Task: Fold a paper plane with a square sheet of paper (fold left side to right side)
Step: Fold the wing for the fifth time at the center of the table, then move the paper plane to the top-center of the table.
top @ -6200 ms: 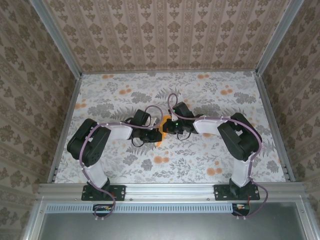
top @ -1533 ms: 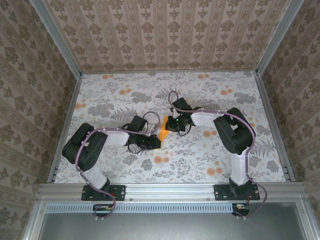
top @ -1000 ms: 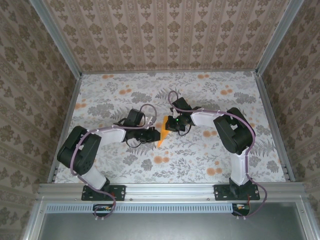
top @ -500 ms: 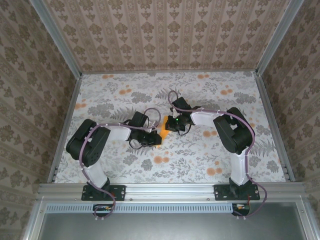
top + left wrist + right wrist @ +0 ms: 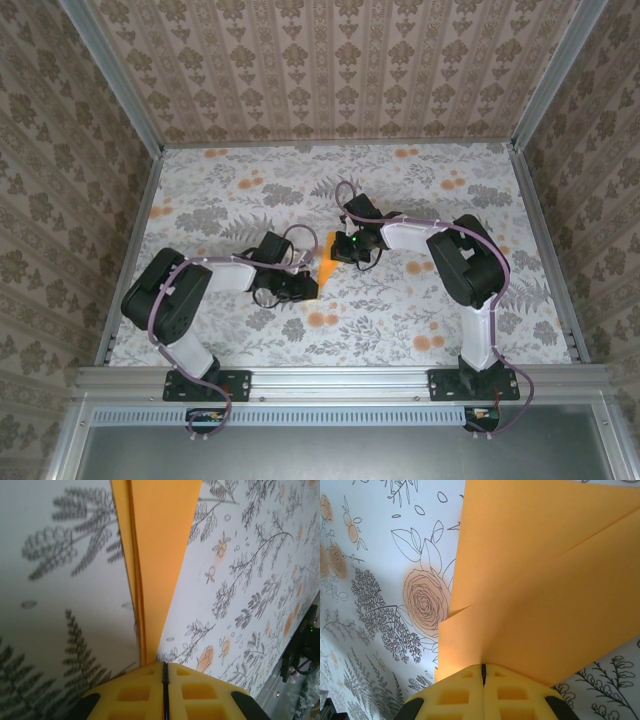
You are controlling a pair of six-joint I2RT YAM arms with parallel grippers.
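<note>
The orange sheet of paper (image 5: pixel 327 268) lies folded into a narrow pointed shape on the floral cloth at mid-table. In the left wrist view the paper (image 5: pixel 157 555) runs as a layered strip down to my left gripper (image 5: pixel 164 664), which is shut with its tips at the strip's narrow end; I cannot tell if any paper is pinched. From above, the left gripper (image 5: pixel 308 287) sits at the paper's near end and the right gripper (image 5: pixel 343 250) at its far right edge. My right gripper (image 5: pixel 483 666) is shut, its tips resting on the creased paper (image 5: pixel 545 580).
The floral cloth (image 5: pixel 420 190) covers the table. Metal rails (image 5: pixel 135 250) and patterned walls close in the left, right and back sides. Both arms reach inward and nearly meet at the middle; cables loop over the wrists.
My left gripper has slid toward the near end of the paper, its elbow swinging out to the left. The right arm has shifted a little and lowered slightly at the paper.
</note>
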